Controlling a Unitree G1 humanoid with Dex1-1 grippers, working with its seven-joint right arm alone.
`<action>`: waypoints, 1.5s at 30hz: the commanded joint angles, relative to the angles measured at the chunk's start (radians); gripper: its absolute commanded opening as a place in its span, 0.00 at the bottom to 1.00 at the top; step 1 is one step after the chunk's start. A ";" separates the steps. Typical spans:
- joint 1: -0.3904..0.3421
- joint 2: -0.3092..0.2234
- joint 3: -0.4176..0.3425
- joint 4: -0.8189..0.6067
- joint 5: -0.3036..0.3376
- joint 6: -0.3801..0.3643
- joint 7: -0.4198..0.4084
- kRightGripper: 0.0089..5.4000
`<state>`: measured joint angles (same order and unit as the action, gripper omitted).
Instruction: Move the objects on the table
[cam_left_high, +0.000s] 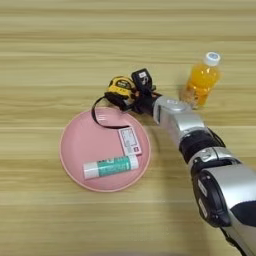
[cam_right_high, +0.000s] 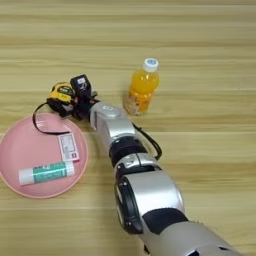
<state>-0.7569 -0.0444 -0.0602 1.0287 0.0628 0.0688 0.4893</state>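
Where the left eye view is concerned: right claw (cam_left_high: 134, 94) at the upper rim of the pink plate (cam_left_high: 75, 150), its black fingers (cam_left_high: 142, 80) pinching the tape measure (cam_left_high: 121, 89). Black strap (cam_left_high: 100, 117) loops from the measure down onto the plate. Below the claw, on the plate: small card (cam_left_high: 130, 140), then white tube with green label (cam_left_high: 110, 166), lying flat. Orange-drink bottle (cam_left_high: 202, 81), upright, white cap, stands to the claw's right, apart from it, on the wooden table (cam_left_high: 50, 60).

Right eye view: same claw (cam_right_high: 72, 97) closed on the same tape measure (cam_right_high: 61, 93); silver forearm (cam_right_high: 112, 127) runs down and right from it. Bottle (cam_right_high: 141, 90) right of the claw; tube (cam_right_high: 46, 173) and card (cam_right_high: 67, 146) below-left of it.
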 joint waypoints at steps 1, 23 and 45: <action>-0.221 -0.016 -0.020 -0.048 -0.003 -0.093 -0.096 0.87; -0.253 -0.030 -0.023 0.059 -0.003 -0.114 -0.119 1.00; -0.223 -0.023 0.027 -0.056 -0.035 -0.261 -0.059 1.00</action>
<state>-0.9130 -0.0530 -0.0423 1.0612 0.0250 -0.1462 0.4211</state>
